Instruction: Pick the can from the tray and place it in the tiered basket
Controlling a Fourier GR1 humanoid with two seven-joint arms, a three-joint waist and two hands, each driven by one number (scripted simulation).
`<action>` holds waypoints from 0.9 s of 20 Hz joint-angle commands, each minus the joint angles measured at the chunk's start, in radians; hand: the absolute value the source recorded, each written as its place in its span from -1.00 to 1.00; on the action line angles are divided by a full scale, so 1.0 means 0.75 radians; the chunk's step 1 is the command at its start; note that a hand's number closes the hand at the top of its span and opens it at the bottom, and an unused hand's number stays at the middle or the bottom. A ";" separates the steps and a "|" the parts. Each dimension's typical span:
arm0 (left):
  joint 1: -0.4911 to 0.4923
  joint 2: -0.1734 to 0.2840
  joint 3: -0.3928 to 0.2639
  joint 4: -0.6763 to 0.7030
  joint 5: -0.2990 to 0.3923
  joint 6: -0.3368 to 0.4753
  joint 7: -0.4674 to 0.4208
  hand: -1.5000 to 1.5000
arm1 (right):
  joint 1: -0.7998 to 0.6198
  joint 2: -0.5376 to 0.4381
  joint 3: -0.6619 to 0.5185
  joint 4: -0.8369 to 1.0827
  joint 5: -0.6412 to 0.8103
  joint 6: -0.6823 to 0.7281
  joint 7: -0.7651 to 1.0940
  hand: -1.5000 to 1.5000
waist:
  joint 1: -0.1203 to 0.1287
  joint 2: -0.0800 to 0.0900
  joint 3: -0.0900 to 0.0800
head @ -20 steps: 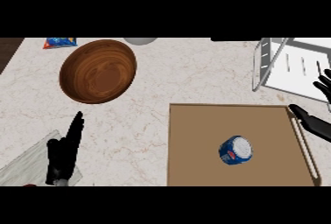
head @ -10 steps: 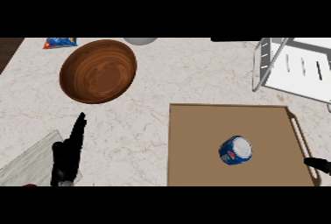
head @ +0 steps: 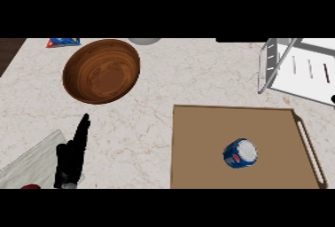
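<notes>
Head view: the can point(head: 240, 153), blue with a pale top, lies on the brown tray point(head: 203, 133), about at the tray's middle and a little toward its near edge, with nothing touching it. The tray sits on the pale marbled counter point(head: 189, 75) at the lower right, and a light handle point(head: 310, 148) runs along its right side. The tiered basket point(head: 297, 68), white with grey wire uprights, stands at the upper right, beyond the tray's far right corner and apart from the can.

The left hand point(head: 71, 155) shows at the lower left, resting over the counter with its fingers point(head: 82, 128) straight and pointing away toward the far side; it is open and holds nothing. Its grey forearm point(head: 29, 162) comes in from the lower left edge. A small dark spot at the right edge beside the basket may be part of the right hand, but it is too small to tell, and the state of that hand cannot be told.

A large wooden bowl point(head: 101, 71) sits at the upper left, well apart from the tray. Beyond it, at the far edge, lie a blue packet point(head: 63, 42) and a pale round thing point(head: 145, 41), cut off by the view's top
</notes>
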 commanded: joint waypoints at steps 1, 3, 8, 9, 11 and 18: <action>0.032 -0.005 -0.001 0.014 0.009 -0.030 0.005 0.00 | -0.073 -0.008 0.123 -0.176 0.190 -0.073 0.307 -1.00 | 0.018 0.006 -0.001; -0.005 -0.007 -0.005 -0.002 -0.010 -0.024 0.047 0.00 | -0.050 0.060 0.260 -0.256 0.339 -0.110 0.394 -1.00 | 0.012 0.005 0.000; -0.017 -0.007 0.033 0.040 0.011 -0.073 0.018 0.00 | -0.228 0.166 0.538 -0.150 0.598 -0.066 0.544 -1.00 | 0.023 0.008 0.000; -0.039 -0.082 -0.013 0.067 -0.071 0.025 0.011 0.00 | -0.296 0.197 0.531 -0.046 0.618 -0.034 0.500 -1.00 | 0.022 0.009 0.001; 0.032 -0.077 -0.008 0.093 -0.034 -0.033 -0.070 0.00 | -0.331 0.213 0.653 -0.090 0.686 0.012 0.626 -1.00 | 0.029 0.008 -0.001; -0.044 -0.052 0.021 0.080 -0.046 -0.054 0.007 0.00 | -0.537 0.309 0.735 0.035 0.677 0.238 0.861 -1.00 | 0.029 0.010 -0.001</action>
